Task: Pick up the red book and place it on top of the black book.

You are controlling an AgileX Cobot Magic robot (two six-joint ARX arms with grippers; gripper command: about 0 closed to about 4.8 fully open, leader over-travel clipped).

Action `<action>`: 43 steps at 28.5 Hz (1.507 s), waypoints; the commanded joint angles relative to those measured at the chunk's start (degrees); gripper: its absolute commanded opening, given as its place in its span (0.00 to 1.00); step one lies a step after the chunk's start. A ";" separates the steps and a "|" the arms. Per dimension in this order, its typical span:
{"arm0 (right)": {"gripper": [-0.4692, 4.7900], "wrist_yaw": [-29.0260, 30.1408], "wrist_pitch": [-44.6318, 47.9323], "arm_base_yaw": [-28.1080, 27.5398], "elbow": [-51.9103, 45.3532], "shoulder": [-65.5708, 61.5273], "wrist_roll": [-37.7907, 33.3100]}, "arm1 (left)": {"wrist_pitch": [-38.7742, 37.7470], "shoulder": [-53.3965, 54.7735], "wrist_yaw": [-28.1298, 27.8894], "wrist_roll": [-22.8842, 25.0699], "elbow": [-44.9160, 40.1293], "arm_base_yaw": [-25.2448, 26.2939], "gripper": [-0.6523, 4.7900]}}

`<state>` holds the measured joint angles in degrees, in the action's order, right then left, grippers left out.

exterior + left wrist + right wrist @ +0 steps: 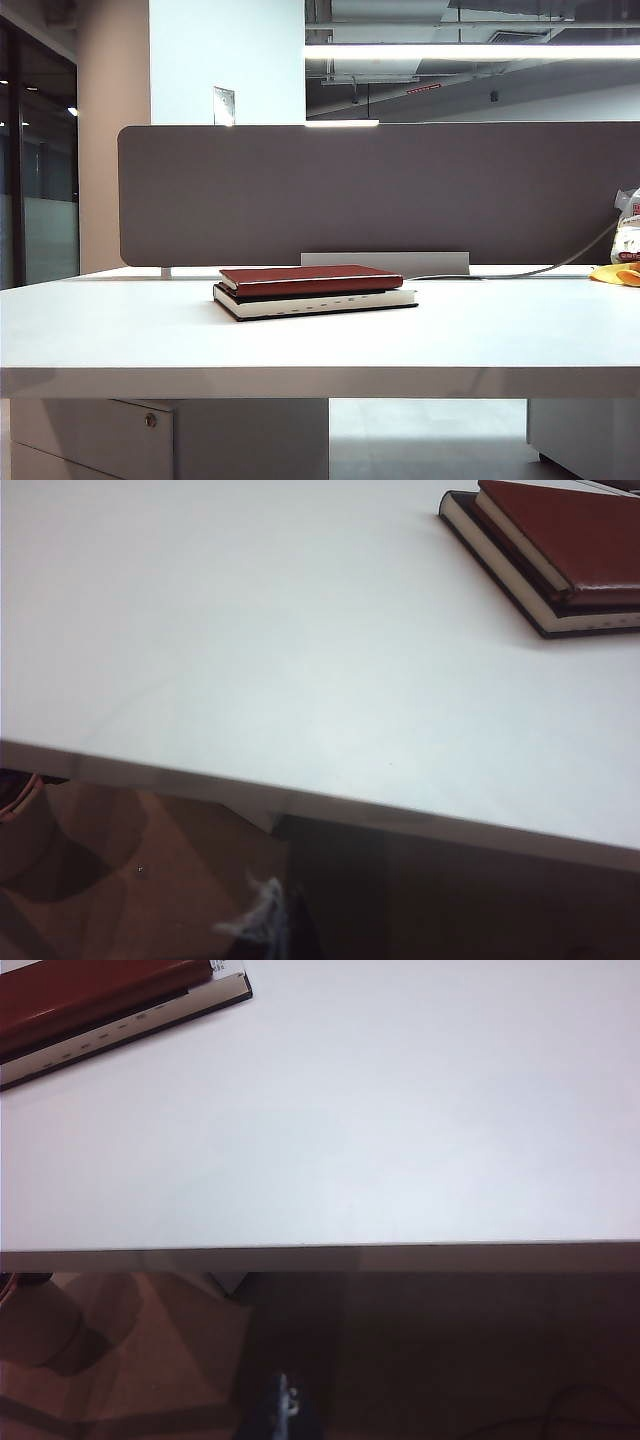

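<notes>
1. Both hands hang back beyond the tabletop's [120, 330] near edge: left hand [262, 910] closed, empty; right hand [285, 1405] closed, empty.
2. Red book [310, 278] lies on black book [315, 302], mid-tabletop.
3. Placing looks finished.

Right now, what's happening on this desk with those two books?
Nothing is being handled. The red book lies flat on top of the black book in the middle of the white table, so the stacking looks done. Both arms are pulled back off the table's near edge. The left tool and right tool show only as dark tips below the edge, holding nothing.
</notes>
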<state>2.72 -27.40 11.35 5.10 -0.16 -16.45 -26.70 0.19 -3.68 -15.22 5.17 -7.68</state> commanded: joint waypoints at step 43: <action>0.09 -1.07 4.59 -16.74 -0.92 0.00 -1.40 | 0.24 0.02 -0.15 -0.15 -0.13 0.02 0.11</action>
<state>1.85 -26.55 -5.76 4.89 -0.16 -16.88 -26.68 0.19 -3.68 -15.22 5.17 -7.66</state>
